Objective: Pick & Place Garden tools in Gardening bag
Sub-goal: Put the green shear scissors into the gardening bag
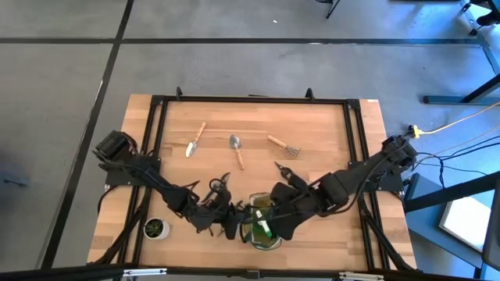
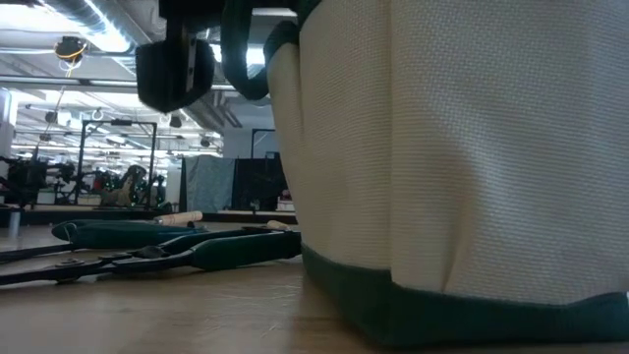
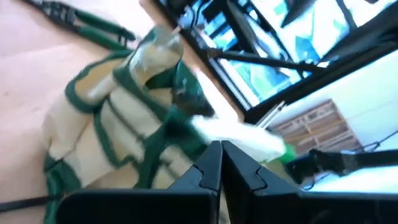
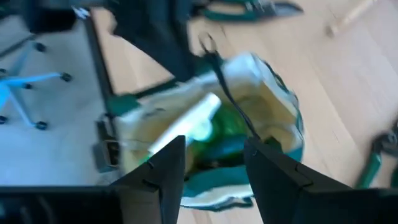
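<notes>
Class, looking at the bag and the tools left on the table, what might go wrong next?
1. The spray bottle sticks out of the gardening bag; it may block further tools.
2. Both pincers, left and right, crowd the bag and may tip it.
3. The pruning shears lie beside the bag and could get knocked.

No legible text, label, brand, number or sign in any view. Gardening bag [image 2: 462, 157]: plain khaki weave with green trim, no print on the face shown. Spray bottle [image 4: 205, 121] inside the bag: no readable label. Tools on the worktop [image 1: 312, 125]: no markings resolvable. Room beyond the worktop's far edge in the low view: shapes only, nothing readable.
</notes>
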